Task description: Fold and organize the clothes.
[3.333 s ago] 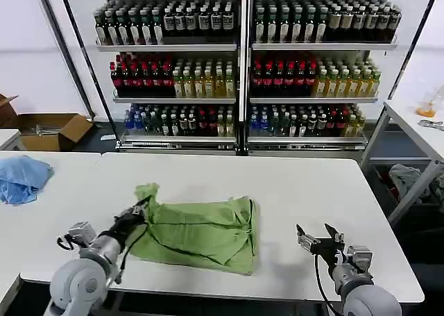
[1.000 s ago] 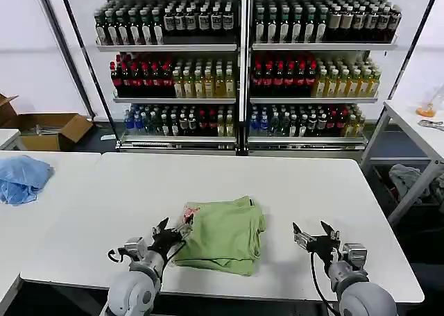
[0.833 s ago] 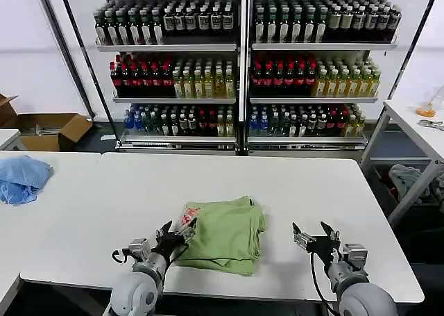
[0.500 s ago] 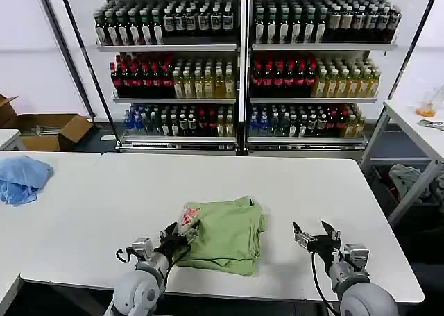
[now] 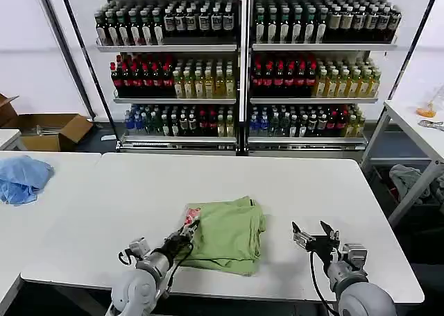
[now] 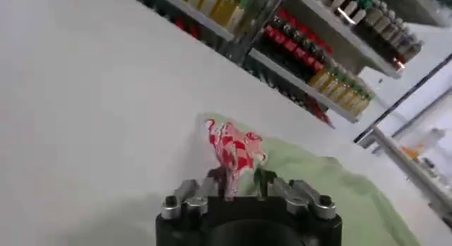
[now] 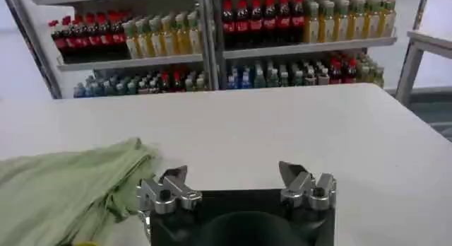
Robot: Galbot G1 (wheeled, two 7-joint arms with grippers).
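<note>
The folded sage-green T-shirt (image 5: 225,235) is soft, light and limp. The left end effector (image 5: 182,236) seems pinched on its printed corner; the right end effector (image 5: 313,235) waits apart.

one T-shirt (image 5: 226,234), two tools, one blue cloth (image 5: 22,178)

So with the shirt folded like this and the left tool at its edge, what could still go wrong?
The left tool sits nearly closed at the printed corner of the folded sage-green cotton T-shirt; pulling away could drag that corner and undo the fold. The shirt's near edge lies close to the front edge of the white table, so a tug toward the robot may slide it off. The right tool waits open beside it.
</note>
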